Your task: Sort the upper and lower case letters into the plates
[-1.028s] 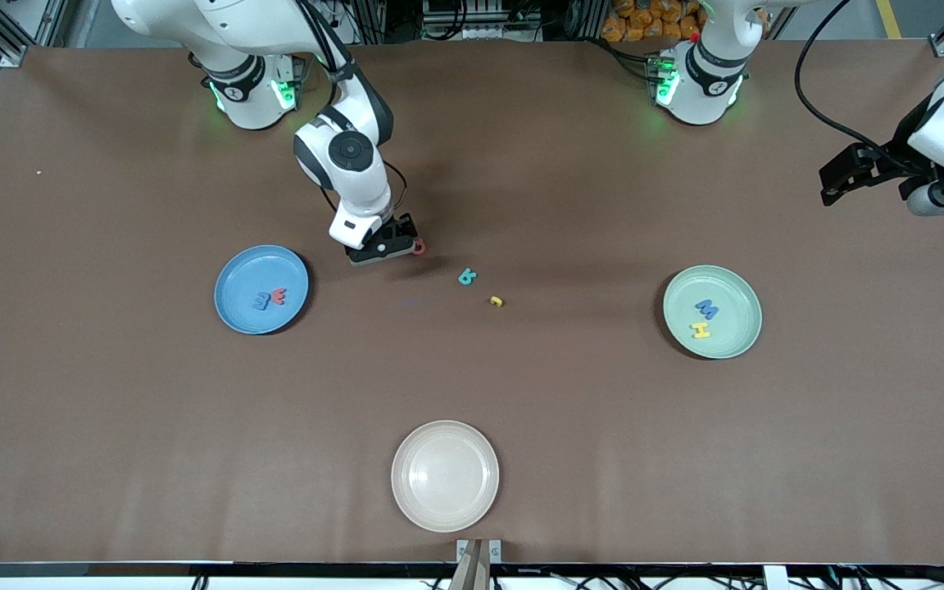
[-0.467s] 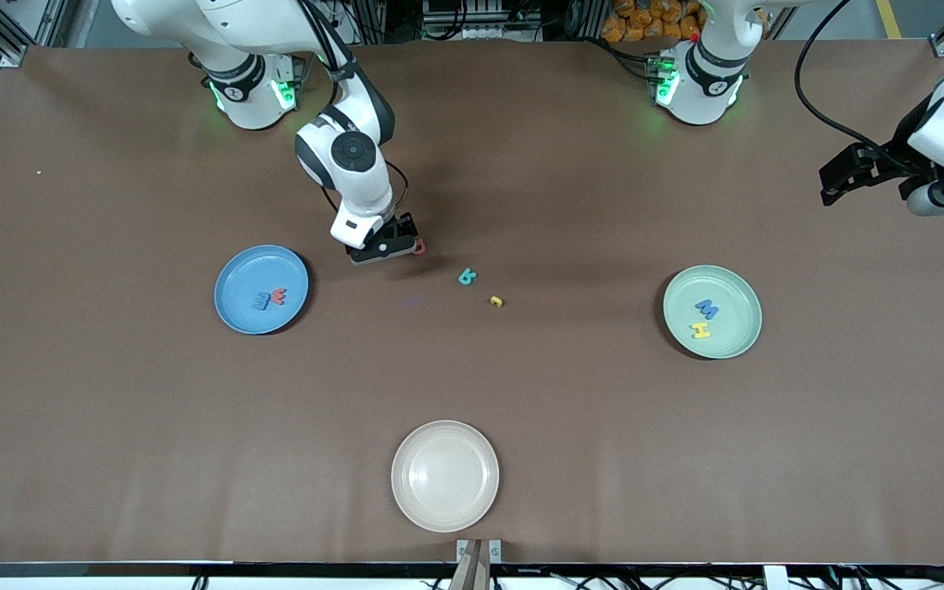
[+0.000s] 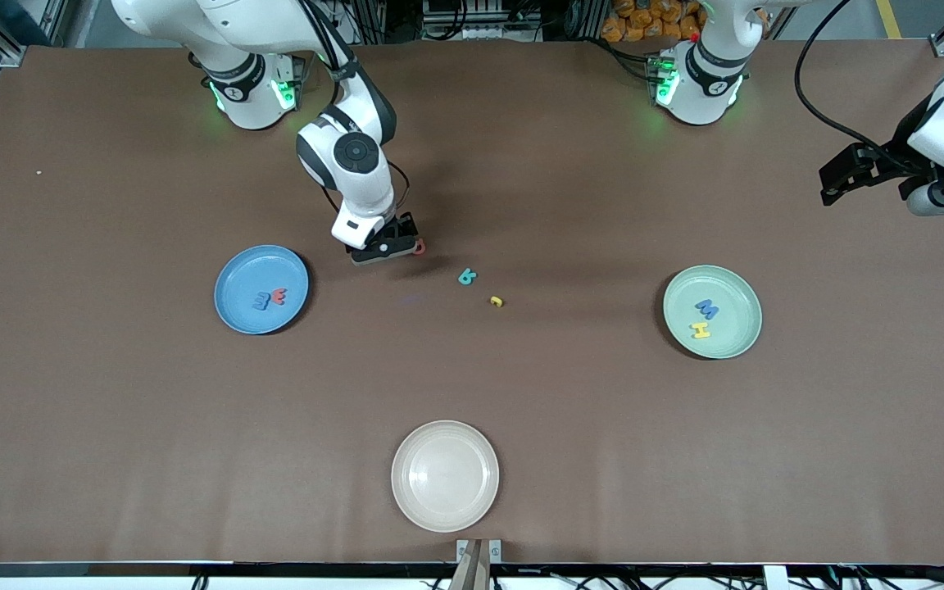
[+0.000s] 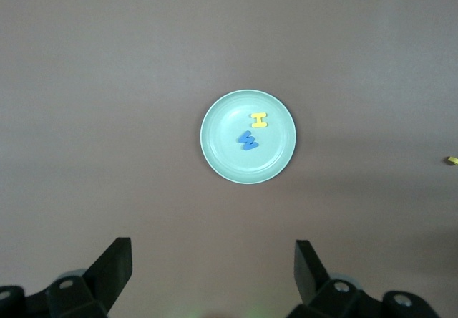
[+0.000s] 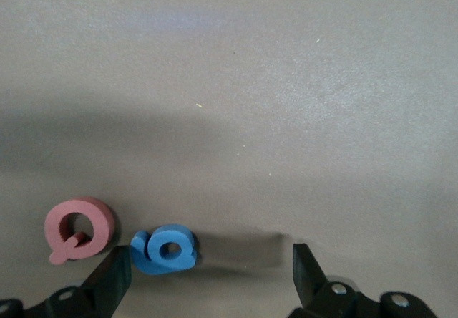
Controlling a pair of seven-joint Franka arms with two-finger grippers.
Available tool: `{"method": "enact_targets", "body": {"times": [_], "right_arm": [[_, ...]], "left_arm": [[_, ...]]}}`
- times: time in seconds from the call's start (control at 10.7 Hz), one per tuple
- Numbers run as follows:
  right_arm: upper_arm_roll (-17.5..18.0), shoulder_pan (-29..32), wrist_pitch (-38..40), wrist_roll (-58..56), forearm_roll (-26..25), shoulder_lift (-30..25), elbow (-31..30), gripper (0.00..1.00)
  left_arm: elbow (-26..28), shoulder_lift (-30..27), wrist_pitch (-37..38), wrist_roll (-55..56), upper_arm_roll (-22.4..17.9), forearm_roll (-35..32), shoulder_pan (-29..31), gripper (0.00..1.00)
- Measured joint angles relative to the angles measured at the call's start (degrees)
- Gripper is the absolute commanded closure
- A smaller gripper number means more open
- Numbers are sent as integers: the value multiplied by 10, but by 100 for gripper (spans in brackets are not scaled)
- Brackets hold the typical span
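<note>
While the left arm waits at its end of the table, its gripper (image 4: pixel 212 264) hangs in the air w/ fingers spread wide, holding nothing; the wrist cam looks down on the mint plate (image 4: pixel 215 153).

The right gripper (image 3: pixel 394 245) sits low over the table centre, between the blue plate (image 3: pixel 230 315) and the loose letters. Jaws fully apart, nothing gripped. In the right wrist view a blue letter (image 5: pixel 164 248) lies between the fingers, close to one fingertip; a red Q (image 5: pixel 77 227) lies just beside it, outside the jaws. In the front view only the red Q (image 3: pixel 419 247) shows at the gripper's edge.

Letter locations:
- Blue plate: 1 blue letter (image 3: pixel 260 301) + 1 red (image 3: pixel 278 296), touching.
- Mint plate (image 3: pixel 738 348): blue M (image 3: pixel 707 308), yellow H (image 3: pixel 700 330).
- Bare table, nearer the front cam than the gripper: teal letter (image 3: pixel 467 277), small yellow letter (image 3: pixel 496 301).

A cream plate (image 3: pixel 406 500) stands near the front edge.
</note>
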State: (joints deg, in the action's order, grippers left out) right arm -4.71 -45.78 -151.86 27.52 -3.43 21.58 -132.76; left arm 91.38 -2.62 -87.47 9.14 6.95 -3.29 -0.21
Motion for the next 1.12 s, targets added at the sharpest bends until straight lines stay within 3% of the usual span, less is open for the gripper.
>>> {"method": "enact_targets", "body": {"times": [1.12], "right_arm": [[0, -13, 27, 35, 0, 1, 13, 0]], "left_arm": [[0, 0, 0, 0, 0, 0, 0, 0]]}}
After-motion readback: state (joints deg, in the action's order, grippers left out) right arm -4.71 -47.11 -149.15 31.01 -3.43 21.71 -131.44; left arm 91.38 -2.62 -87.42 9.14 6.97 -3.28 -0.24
